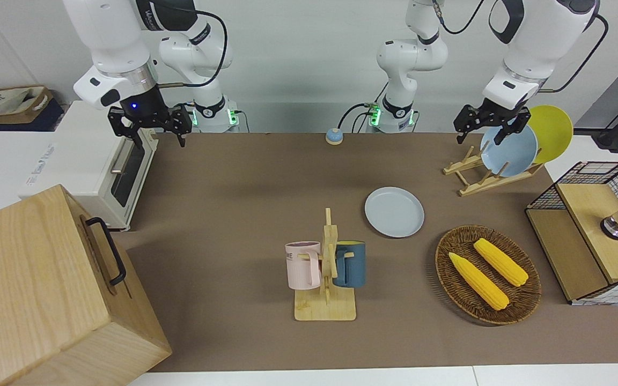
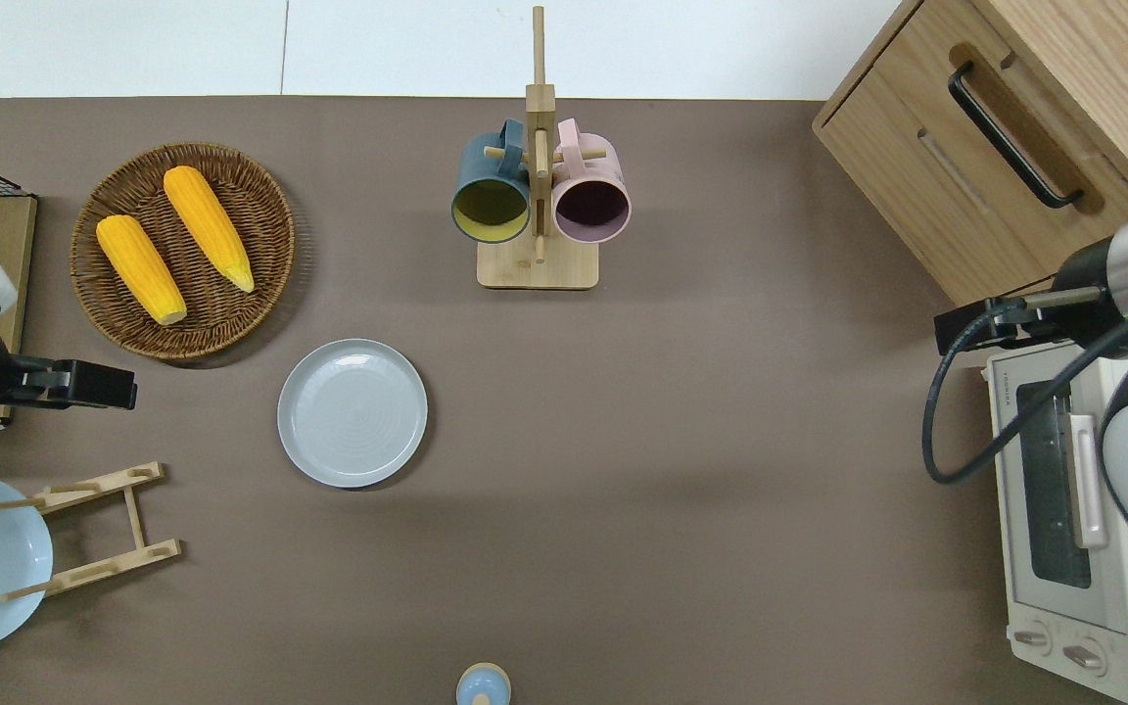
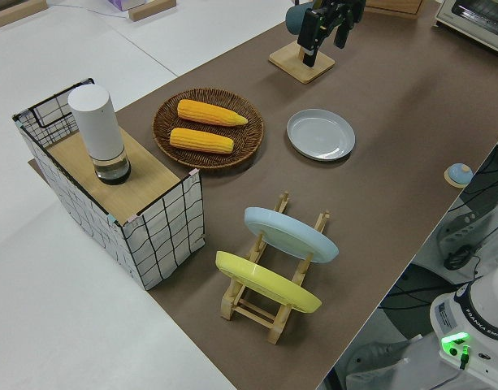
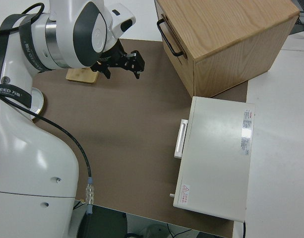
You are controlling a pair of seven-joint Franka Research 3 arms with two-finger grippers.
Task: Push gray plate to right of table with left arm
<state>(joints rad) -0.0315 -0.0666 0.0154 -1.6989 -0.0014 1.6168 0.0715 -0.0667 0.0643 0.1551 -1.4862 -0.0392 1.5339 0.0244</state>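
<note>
The gray plate (image 1: 394, 212) (image 2: 352, 412) (image 3: 320, 134) lies flat on the brown table (image 2: 672, 441), between the mug stand and the plate rack. My left gripper (image 1: 479, 138) (image 2: 123, 385) (image 3: 326, 32) hangs open and holds nothing. In the overhead view it is over the table between the corn basket and the plate rack, toward the left arm's end from the gray plate and well apart from it. My right arm is parked with its gripper (image 1: 160, 142) (image 4: 123, 73) open.
A wicker basket (image 2: 275, 245) holds two corn cobs. A mug stand (image 2: 537, 269) carries a blue and a pink mug. A wooden rack (image 2: 123, 519) holds a sky-blue plate (image 1: 510, 153) and a yellow plate (image 1: 556, 131). A toaster oven (image 2: 1073, 509) and a wooden cabinet (image 2: 916, 196) stand at the right arm's end.
</note>
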